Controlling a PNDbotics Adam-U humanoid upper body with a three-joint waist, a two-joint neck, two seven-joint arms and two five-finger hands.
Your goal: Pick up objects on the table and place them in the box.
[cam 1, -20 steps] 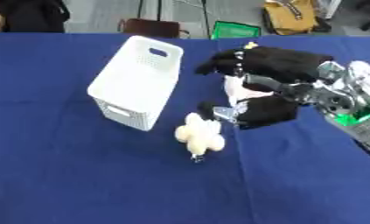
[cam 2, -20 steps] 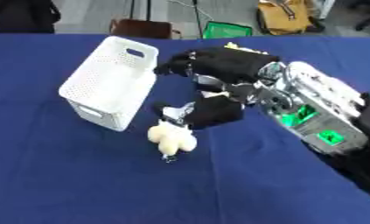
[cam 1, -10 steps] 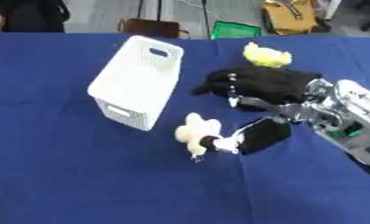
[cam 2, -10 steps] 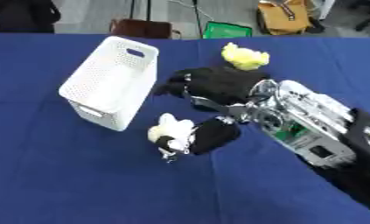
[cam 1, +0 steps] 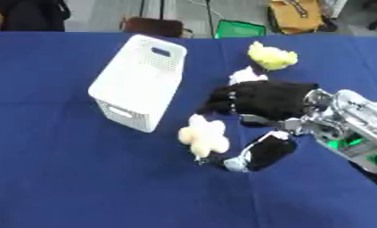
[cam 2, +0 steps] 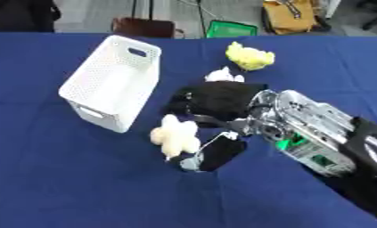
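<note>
On the blue table (cam 1: 59, 178), the cream toy (cam 1: 203, 137) lies just left of the right hand (cam 1: 261, 100); fingers above, thumb below, spread apart, holding nothing; white box (cam 1: 138, 80) sits farther left.

box (cam 1: 141, 82) left, toy (cam 1: 204, 137) right of it

Dark blue table cloth (cam 1: 59, 178); white perforated box (cam 1: 141, 80); cream plush object (cam 1: 204, 137); yellow plush object (cam 1: 272, 56); small white object (cam 2: 221, 75); right hand (cam 1: 261, 100) black, its forearm silver with green lights.
</note>
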